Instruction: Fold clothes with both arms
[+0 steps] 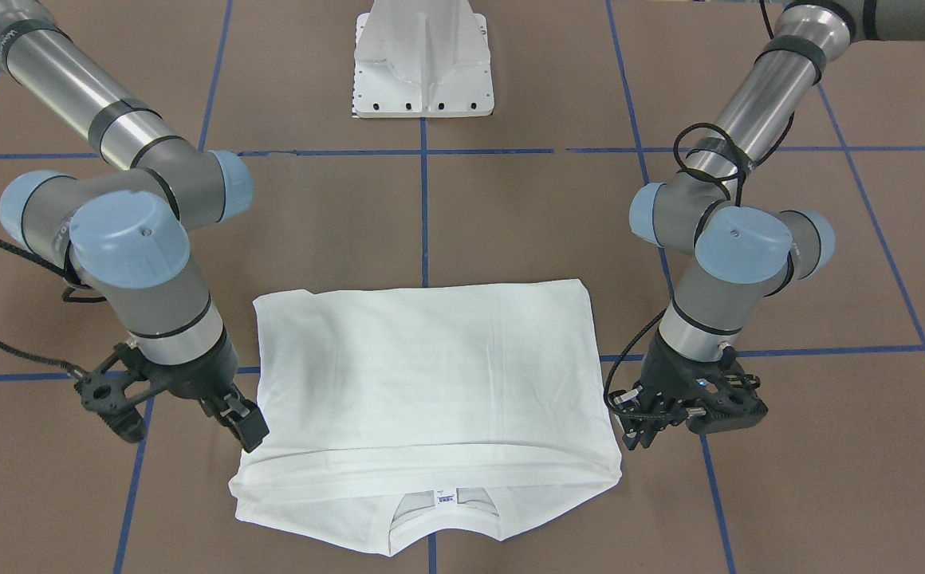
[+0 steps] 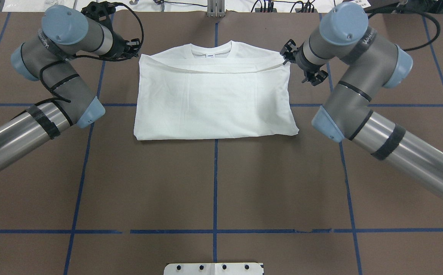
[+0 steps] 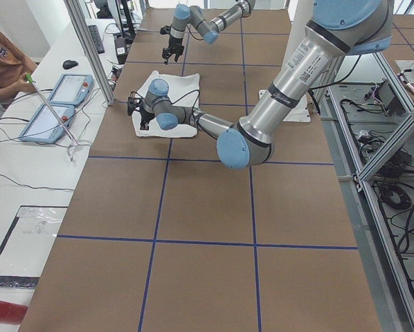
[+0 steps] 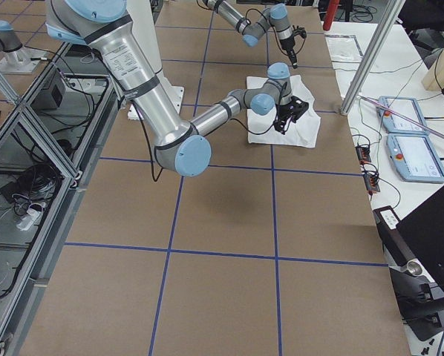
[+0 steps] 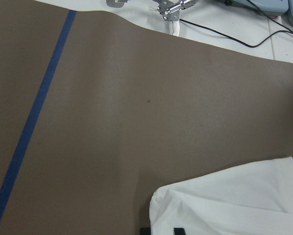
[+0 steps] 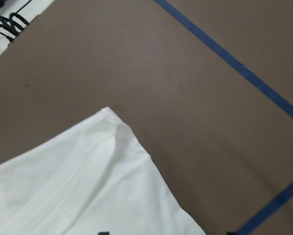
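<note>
Brown table (image 2: pixel 214 183), blue tape grid (image 2: pixel 215 172). Shirt (image 2: pixel 214 99) lay flat at middle of table's edge opposite robot, lower half folded up just short of collar (image 2: pixel 211 51); sleeves hidden. Right gripper (image 1: pixel 191 434) beside one shoulder corner, jaws apart, empty. Left gripper (image 1: pixel 639 426) beside other corner; jaws: could not tell. Judged: first fold done, crosswise fold probably left.

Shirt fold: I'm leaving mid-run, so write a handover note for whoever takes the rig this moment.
Right gripper: fingers open, empty, at the shirt corner near the collar.
Left gripper: beside the opposite corner; open or shut cannot be told.
Shirt: flat on the table, neck label showing.
Done: folded over once.
Left: probably further folds.
</note>
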Tool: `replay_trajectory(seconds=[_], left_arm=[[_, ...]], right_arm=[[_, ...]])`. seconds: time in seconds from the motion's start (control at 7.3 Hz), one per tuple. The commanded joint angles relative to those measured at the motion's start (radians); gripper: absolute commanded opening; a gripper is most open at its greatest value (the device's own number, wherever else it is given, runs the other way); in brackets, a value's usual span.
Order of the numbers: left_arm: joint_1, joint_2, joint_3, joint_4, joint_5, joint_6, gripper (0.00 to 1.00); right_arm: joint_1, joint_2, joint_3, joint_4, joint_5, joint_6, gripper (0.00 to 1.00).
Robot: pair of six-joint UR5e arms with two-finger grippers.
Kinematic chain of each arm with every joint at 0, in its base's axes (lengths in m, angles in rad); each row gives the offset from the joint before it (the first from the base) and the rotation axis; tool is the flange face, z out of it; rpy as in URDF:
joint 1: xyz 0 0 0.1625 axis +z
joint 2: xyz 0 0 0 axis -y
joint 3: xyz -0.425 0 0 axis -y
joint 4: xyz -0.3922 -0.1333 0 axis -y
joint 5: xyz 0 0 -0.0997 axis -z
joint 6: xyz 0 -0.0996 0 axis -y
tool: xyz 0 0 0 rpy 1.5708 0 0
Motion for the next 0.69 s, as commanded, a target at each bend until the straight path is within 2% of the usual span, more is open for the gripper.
replay_trajectory(seconds=[0.0, 0.14, 0.55], left_arm=[[0.000, 0.012, -0.007, -0.002, -0.022, 0.001, 0.33], [0.000, 0.015, -0.007, -0.002, -0.022, 0.001, 0.33], [0.000, 0.017, -0.007, -0.001, -0.020, 0.003, 0.32]], right_arm=[[-0.083, -0.143, 0.130, 0.061, -0.004, 0.167, 0.88], [-0.123, -0.183, 0.129, 0.131, -0.009, 0.248, 0.88], [-0.171, -0.189, 0.116, 0.147, -0.042, 0.255, 0.87]])
